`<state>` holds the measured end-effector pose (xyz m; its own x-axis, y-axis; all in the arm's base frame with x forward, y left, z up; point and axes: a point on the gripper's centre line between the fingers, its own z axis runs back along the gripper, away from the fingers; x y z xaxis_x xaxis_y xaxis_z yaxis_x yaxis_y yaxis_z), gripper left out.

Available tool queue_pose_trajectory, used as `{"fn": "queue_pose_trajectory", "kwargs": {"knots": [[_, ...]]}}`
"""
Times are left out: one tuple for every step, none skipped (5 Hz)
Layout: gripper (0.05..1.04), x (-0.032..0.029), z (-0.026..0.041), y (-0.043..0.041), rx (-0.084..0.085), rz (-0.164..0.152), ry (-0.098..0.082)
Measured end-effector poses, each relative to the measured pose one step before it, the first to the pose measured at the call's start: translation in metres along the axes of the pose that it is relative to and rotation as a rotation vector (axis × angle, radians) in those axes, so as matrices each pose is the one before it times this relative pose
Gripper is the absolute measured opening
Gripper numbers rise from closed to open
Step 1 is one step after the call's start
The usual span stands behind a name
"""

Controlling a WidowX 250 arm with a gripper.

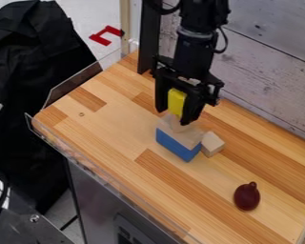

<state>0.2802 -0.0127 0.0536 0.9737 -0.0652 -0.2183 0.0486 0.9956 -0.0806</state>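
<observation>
The gripper (174, 114) hangs over the upper middle of the wooden counter, its fingers pointing down and shut on a yellow block (176, 102). Directly beneath is a blue block (177, 144) with a natural wood piece (180, 131) on top of it. The yellow block's lower end is close above the wood piece; whether they touch I cannot tell. A small plain wooden block (212, 143) stands close against the right side of the blue one.
A dark red, rounded object with a small knob (247, 196) lies on the counter (116, 128) at lower right. A clear low guard (110, 177) runs along the front left edge. A grey plank wall (269, 71) rises behind.
</observation>
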Motion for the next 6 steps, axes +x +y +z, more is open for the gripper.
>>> {"fn": "queue_pose_trajectory", "kwargs": {"knots": [[0.596, 0.00053, -0.00003, -0.00084, -0.0023, -0.0004, -0.0032], [0.597, -0.00270, 0.00570, -0.00326, 0.0197, -0.0004, -0.0036], [0.596, -0.00429, 0.01095, -0.00744, 0.0276, -0.0002, -0.0143], [0.596, -0.00094, 0.01297, -0.00916, 0.0374, 0.0045, -0.0271], [0.596, 0.00632, 0.01409, -0.01531, 0.0038, -0.0317, -0.0413], [0.596, 0.01398, -0.00106, -0.01968, -0.0005, -0.0510, 0.0115]]}}
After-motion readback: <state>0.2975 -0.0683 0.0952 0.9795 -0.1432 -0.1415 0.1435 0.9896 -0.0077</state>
